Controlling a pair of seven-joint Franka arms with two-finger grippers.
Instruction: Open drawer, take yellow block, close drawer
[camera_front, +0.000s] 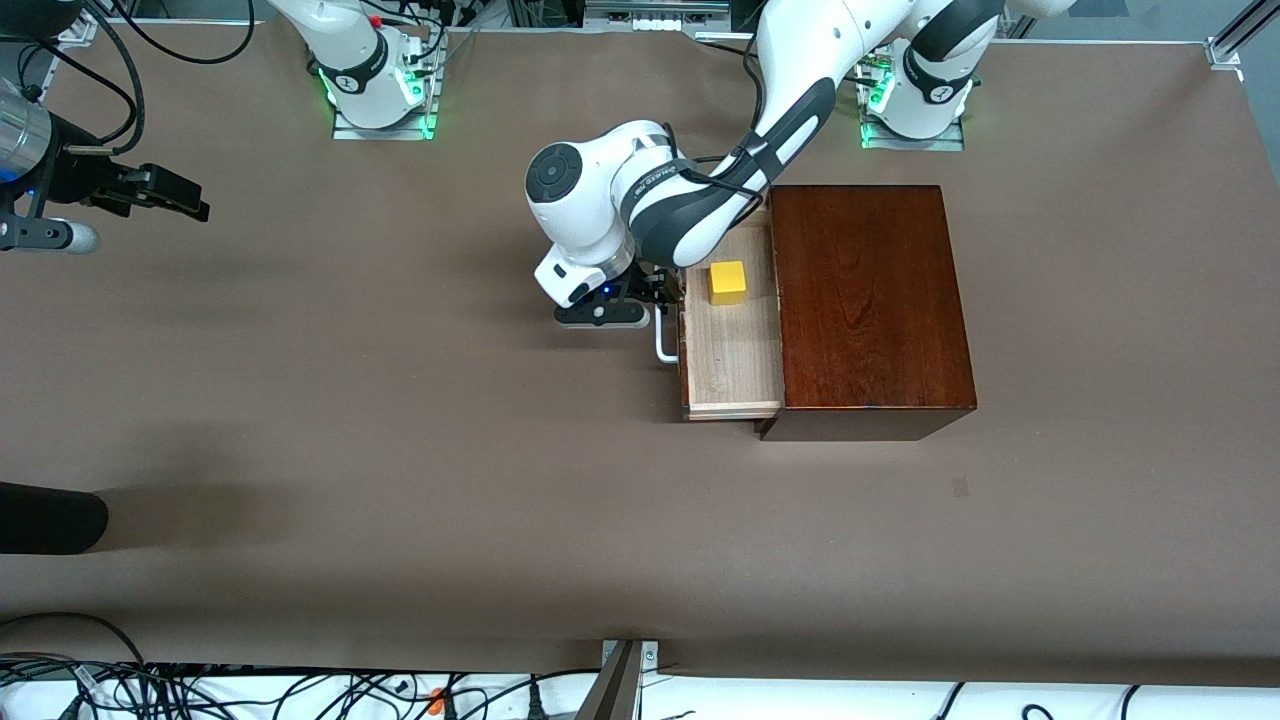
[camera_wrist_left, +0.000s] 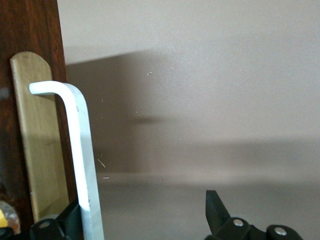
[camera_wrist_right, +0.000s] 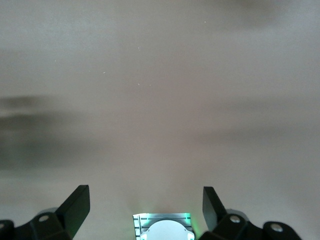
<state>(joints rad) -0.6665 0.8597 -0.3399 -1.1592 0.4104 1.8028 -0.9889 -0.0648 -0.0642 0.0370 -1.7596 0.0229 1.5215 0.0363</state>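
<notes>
- Two arms are sharing the table, but only the left one is working; the right gripper (camera_front: 180, 195) is hanging over bare table toward the right arm's end, fingers spread wide with nothing between them, which reads as an arm that is waiting.
- Sitting just in front of the drawer (camera_front: 730, 350), the left gripper (camera_front: 655, 300) is at the white handle (camera_wrist_left: 80, 150). In the left wrist view its fingers are standing apart, with the bar passing close by one of them rather than being pinched, so I judge the grip on the handle to be released.
- Pulled well out of the dark wooden box (camera_front: 870, 300), the drawer is showing its pale floor, which leaves the contents open from above.
- Resting on that pale floor, the yellow block (camera_front: 727, 282) is lying in the part of the drawer farther from the front camera, about midway between the box's face and the drawer's front wall.
- Judging from this layout, the opening step is looking done, and taking the block is calling for a rise over the front wall.
- Clipping that wall or the handle is the likely risk.
</notes>
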